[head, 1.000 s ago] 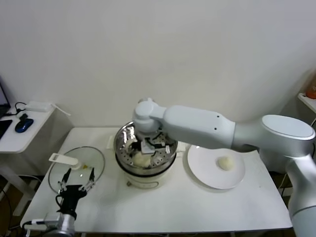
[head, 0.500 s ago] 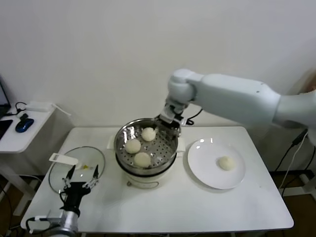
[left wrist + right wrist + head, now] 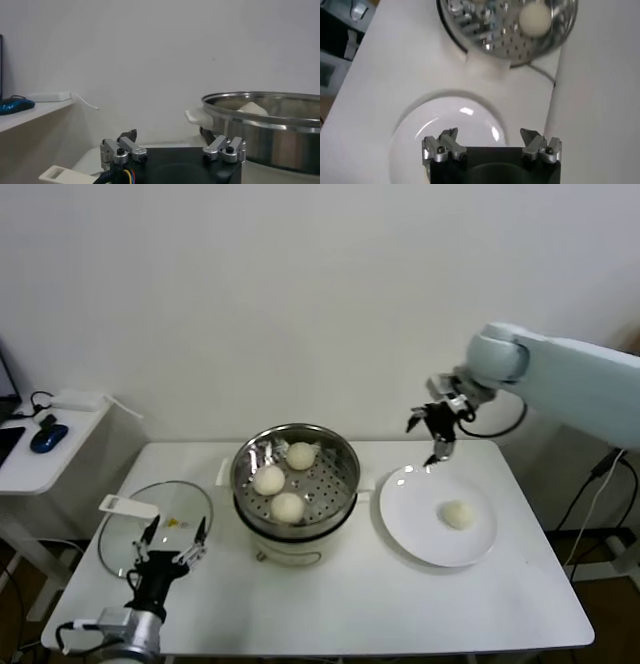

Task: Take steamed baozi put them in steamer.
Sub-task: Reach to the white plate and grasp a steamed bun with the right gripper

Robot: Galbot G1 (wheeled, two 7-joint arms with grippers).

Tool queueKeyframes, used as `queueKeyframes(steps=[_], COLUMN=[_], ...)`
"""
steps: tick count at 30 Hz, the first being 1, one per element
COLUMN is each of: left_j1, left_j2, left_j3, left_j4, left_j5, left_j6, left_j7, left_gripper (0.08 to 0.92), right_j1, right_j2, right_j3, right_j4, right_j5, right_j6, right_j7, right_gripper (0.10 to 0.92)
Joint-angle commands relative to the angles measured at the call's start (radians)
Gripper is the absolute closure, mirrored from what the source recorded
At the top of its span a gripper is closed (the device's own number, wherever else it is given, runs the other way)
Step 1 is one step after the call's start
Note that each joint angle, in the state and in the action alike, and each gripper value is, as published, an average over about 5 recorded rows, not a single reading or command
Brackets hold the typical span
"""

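Observation:
The steamer [image 3: 347, 467] stands mid-table with three baozi on its perforated tray: one at the back [image 3: 301, 455], one at the left [image 3: 268, 479] and one at the front [image 3: 288, 506]. Another baozi [image 3: 458, 514] lies on the white plate [image 3: 420, 534] to the right. My right gripper [image 3: 430, 434] hangs open and empty above the plate's far rim. In the right wrist view its jaws [image 3: 490, 137] stand wide over the plate [image 3: 445, 125], with the steamer [image 3: 490, 40] and one baozi [image 3: 535, 20] beyond. My left gripper [image 3: 175, 529] is parked open at the front left.
A glass lid [image 3: 170, 499] with a white handle [image 3: 128, 505] lies left of the steamer, just ahead of the left gripper. A low side table holding a blue mouse [image 3: 48, 437] stands at the far left. The left wrist view shows the steamer's wall [image 3: 265, 135] close by.
My right arm has risen out of the steamer and swung right to above the plate, leaving a third baozi on the tray. The left arm has barely moved.

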Motion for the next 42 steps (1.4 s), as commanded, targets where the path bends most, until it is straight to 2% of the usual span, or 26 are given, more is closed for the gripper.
queueKeyframes(steps=[1,4,15,26,42], left_j1=[0.007,0.011,0.021,0.022,0.024], left_j2=[0.0,-0.003,0.005,-0.002,0.001], left_j3=[-0.001,-0.004,-0.017,-0.014,-0.017], left_j4=[-0.009,-0.008,-0.006,-0.011,-0.007], left_j5=[0.004,0.006,0.023,0.031,0.033], left_j6=[0.003,0.002,0.011,0.016,0.015], left_j7=[0.006,0.006,0.007,0.006,0.007], left_gripper=[0.177,0.177,0.177,0.177,0.177], right_j1=[-0.263,-0.333,-0.493,-0.562,-0.599], right_j2=[-0.157,-0.138,-0.036,0.061,0.126], right_j3=[0.132,0.192,0.333,0.416,0.454], right_j4=[-0.065,-0.103,-0.252,-0.38,-0.44], right_j5=[-0.163,-0.275,-0.376,-0.417,-0.442], right_j6=[-0.029,0.029,0.069,0.093,0.114], right_j7=[0.008,-0.012,-0.022,-0.019,-0.011], right_gripper=[0.203,0.203,0.203,0.203,0.203])
